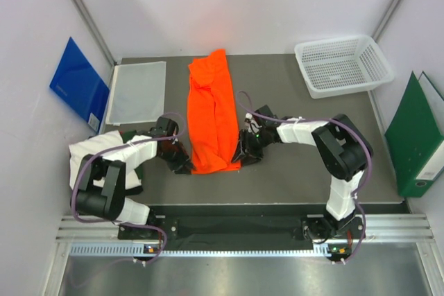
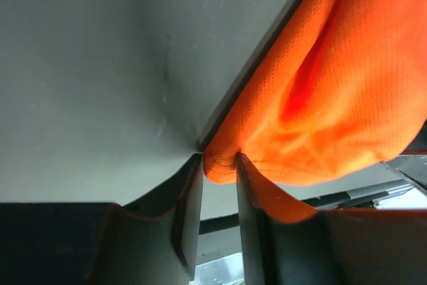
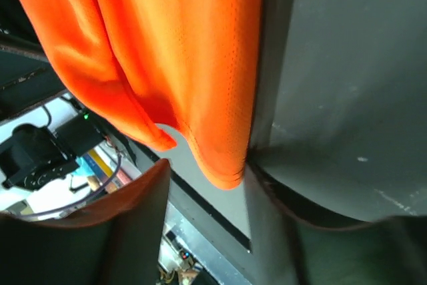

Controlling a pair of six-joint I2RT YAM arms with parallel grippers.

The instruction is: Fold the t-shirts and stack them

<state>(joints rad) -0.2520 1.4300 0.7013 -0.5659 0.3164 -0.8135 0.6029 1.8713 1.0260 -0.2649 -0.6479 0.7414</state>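
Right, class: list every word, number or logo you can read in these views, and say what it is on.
No text can be read anywhere.
Pale patches on the green binder and blue folder: too small to read.
Orange t-shirt: plain, no print seen.

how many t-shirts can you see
4. The orange t-shirt lies lengthwise in the middle; the white t-shirt lies folded at the near left, partly under the left arm. Green and black folded ones show beneath the white one.

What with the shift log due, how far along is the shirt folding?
Done: the orange shirt lies folded lengthwise into a strip. In hand: the left gripper is closing around its near left corner; the right gripper is open around the other. Remaining: the crosswise fold, then stacking.
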